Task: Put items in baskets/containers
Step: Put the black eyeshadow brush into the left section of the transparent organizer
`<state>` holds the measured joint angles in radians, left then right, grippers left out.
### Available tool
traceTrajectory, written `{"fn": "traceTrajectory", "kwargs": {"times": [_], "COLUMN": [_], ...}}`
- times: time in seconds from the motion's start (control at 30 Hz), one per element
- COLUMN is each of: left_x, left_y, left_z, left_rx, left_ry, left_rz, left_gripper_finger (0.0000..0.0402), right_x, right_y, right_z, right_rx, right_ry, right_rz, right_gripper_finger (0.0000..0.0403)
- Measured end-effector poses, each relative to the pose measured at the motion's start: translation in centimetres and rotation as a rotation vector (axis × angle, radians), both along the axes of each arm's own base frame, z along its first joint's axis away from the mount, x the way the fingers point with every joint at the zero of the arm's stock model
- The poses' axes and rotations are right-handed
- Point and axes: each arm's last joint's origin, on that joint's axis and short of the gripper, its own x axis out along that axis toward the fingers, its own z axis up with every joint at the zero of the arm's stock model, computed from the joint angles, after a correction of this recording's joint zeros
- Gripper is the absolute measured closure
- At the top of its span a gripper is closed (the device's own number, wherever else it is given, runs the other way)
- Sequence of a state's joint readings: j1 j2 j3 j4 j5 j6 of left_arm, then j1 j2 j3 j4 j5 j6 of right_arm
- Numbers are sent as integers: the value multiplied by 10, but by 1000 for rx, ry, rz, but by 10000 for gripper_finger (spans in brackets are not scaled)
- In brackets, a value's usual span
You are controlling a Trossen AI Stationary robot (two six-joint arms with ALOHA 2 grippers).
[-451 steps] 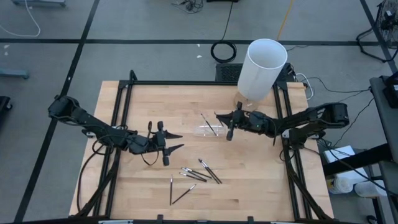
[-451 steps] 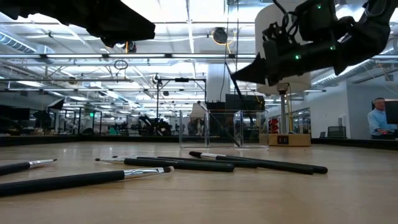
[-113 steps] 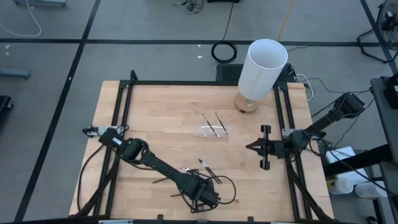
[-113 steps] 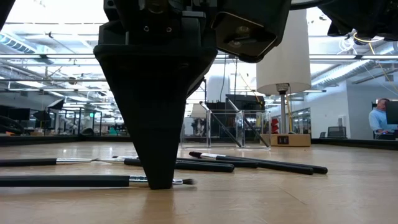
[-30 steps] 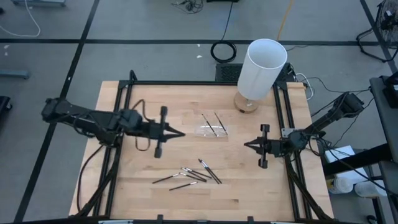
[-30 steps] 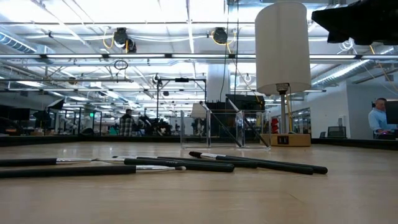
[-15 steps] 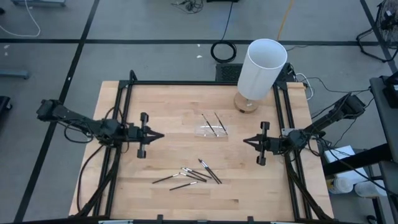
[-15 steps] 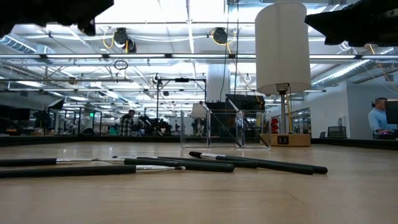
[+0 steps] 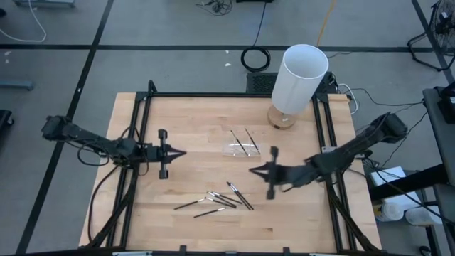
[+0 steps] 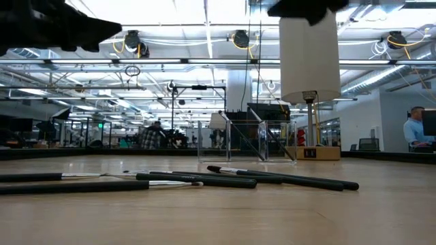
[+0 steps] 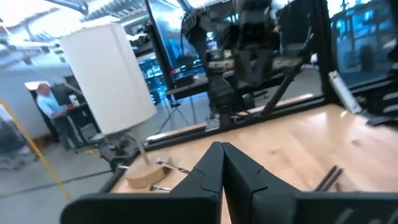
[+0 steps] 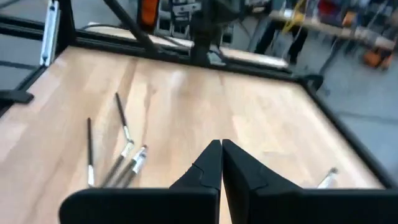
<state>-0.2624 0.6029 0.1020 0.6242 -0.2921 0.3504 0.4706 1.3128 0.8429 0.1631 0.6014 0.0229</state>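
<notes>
Several thin dark sticks (image 9: pixel 222 199) with pale tips lie loose on the wooden table toward its near side; they also show in the low view (image 10: pixel 197 180) and the right wrist view (image 12: pixel 121 155). A clear shallow tray (image 9: pixel 240 146) sits at mid-table with two sticks lying in it. My left gripper (image 9: pixel 183 153) is shut and empty, above the table's left part. My right gripper (image 9: pixel 251 171) is shut and empty, above the table just right of the loose sticks and near the tray's near side. Both wrist views show the fingers closed together, left (image 11: pixel 222 147) and right (image 12: pixel 221 144).
A tall white cylinder (image 9: pixel 300 77) on a round wooden base stands at the table's far right, just beyond the tray. A black frame (image 9: pixel 142 128) runs along the table's sides. A person (image 10: pixel 415 129) shows in the room beyond the table.
My right gripper has come toward the table's near side, to a spot above the table near the loose sticks, staying shut. My left gripper has drawn back toward the table's left edge, then held still. Some of the loose sticks have moved; the tray has not.
</notes>
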Motion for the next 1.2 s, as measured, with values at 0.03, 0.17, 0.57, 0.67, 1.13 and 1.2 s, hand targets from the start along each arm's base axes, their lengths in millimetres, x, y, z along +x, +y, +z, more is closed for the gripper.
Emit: {"fn": "traceTrajectory", "kwargs": {"times": [0.03,0.17,0.57,0.67,1.13,1.2], "left_x": [0,0,1,1,1,1], "left_y": [1,5,7,7,6,6], "left_z": [0,1,-15,-16,-15,-15], "left_rx": [8,-35,-197,-251,-269,-269], "left_ry": [1,-5,134,134,120,121], "left_rz": [11,74,138,137,133,133], "left_gripper_finger": [396,396,396,396,390,387], "right_x": [10,51,145,143,132,132], "right_y": [5,28,62,58,21,17], "right_z": [6,16,-17,-34,-69,-76], "right_rx": [17,71,204,191,353,368], "right_ry": [19,100,547,642,797,797], "right_rz": [-9,14,30,-20,-177,-186], "right_gripper_finger": [403,403,403,397,301,292]}}
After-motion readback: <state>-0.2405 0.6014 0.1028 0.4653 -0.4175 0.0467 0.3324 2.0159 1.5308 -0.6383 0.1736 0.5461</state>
